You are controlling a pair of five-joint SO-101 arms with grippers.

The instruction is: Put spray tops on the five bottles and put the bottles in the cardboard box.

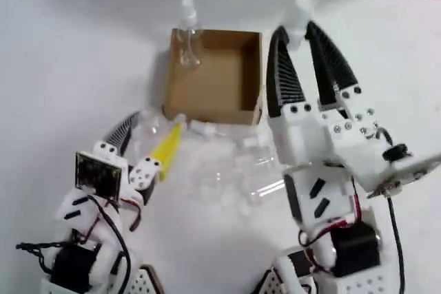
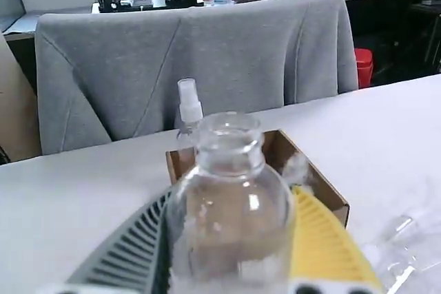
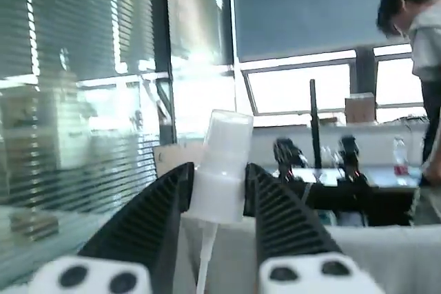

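Observation:
My left gripper (image 1: 157, 122) is shut on a clear bottle (image 1: 153, 129) with a bare neck, just left of the cardboard box's (image 1: 169, 80) front corner. In the left wrist view this bottle (image 2: 231, 191) stands upright between the grey and yellow fingers (image 2: 324, 239). My right gripper (image 1: 296, 29) is held high by the box's far right corner, shut on a white spray top (image 1: 300, 10). The right wrist view shows that spray top (image 3: 220, 166) pinched between the black fingers, its tube hanging down. One bottle with a spray top (image 1: 187, 36) stands in the box's far left corner.
Several clear uncapped bottles (image 1: 238, 166) lie on the white table in front of the box, between the two arms. A loose white spray top (image 1: 204, 129) lies by the box's front wall. A grey-draped chair (image 2: 193, 67) stands behind the table's far edge.

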